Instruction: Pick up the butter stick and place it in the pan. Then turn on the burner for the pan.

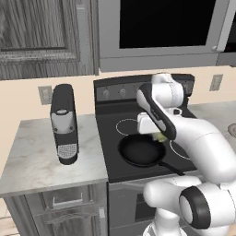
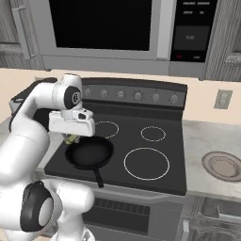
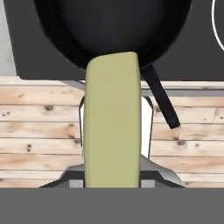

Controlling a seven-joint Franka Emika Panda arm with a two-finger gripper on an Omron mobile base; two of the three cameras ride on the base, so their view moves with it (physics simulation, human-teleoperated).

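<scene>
**Butter held above the pan's rim**

The gripper (image 3: 113, 175) is clamped tight on the butter stick (image 3: 112, 122), whose far end points to 12 o'clock in the hand view, over the pan (image 3: 109, 30). From the left base view, the butter (image 1: 160, 137) hangs at the pan's (image 1: 140, 152) 1 o'clock edge on the stove (image 2: 141, 155).

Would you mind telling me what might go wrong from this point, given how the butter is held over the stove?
The gripper, shut on the butter stick, hangs near the pan rim; released now, the stick might hit the rim or stovetop. The pan's handle juts over the front edge, so a low sweep of the arm could knock it.
</scene>
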